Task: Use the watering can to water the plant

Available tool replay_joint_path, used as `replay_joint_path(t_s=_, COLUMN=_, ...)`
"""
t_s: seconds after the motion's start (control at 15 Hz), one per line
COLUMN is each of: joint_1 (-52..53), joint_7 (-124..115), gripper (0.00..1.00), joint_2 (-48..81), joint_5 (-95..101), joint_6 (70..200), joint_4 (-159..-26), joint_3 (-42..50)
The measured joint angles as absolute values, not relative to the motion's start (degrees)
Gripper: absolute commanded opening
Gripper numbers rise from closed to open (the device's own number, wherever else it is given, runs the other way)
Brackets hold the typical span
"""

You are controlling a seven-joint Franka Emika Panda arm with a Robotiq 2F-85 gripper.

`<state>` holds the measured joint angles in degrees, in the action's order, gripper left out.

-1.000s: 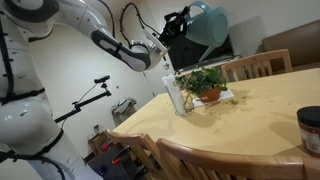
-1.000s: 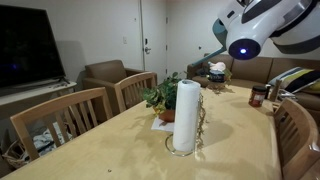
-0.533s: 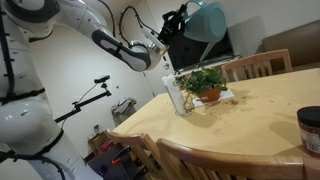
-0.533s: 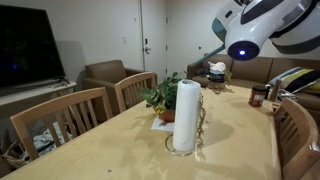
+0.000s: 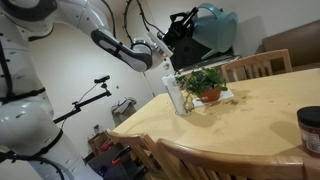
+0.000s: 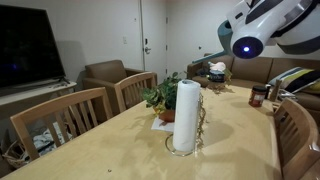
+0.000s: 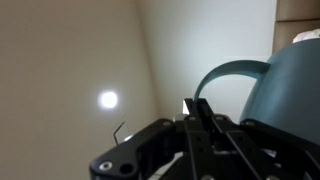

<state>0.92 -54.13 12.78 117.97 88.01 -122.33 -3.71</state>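
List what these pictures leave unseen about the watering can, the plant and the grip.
- Watering can, wrist view: body and spout cut off by the right edge.
- Watering can, in an exterior view: spout too small and blurred to trace; any water cannot be told.
- Plant, in an exterior view: pot partly hidden behind the paper towel roll.
- Gripper: dark and small; where it meets the handle is unclear.

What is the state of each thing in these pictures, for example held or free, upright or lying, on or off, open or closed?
can: in the air, higher than the plant, held by its handle.
gripper: shut on the can's handle.
plant: upright on the table, untouched.
paper roll: upright, free.
jar: upright, free.
TV: screen dark.
door: closed.
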Motion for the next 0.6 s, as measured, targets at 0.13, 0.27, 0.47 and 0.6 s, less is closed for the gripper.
replay_joint_path(t_s=0.13, joint_1=-0.5, joint_7=-58.2, gripper=0.02, joint_2=12.5, joint_5=116.8, joint_6=91.2, joint_4=-122.9, joint_3=-3.2)
replay_joint_path(t_s=0.27, joint_1=-1.9, joint_7=-62.0, gripper=0.02, joint_2=12.4, joint_5=116.3, joint_6=94.7, joint_4=-123.6, joint_3=-2.8)
replay_joint_path(t_s=0.47, joint_1=-3.4, joint_7=-65.9, gripper=0.02, joint_2=12.4, joint_5=115.7, joint_6=99.5, joint_4=-124.7, joint_3=-1.9)
replay_joint_path(t_s=0.6, joint_1=-4.1, joint_7=-67.5, gripper=0.07, joint_2=12.6, joint_5=115.7, joint_6=102.1, joint_4=-125.5, joint_3=-1.4)
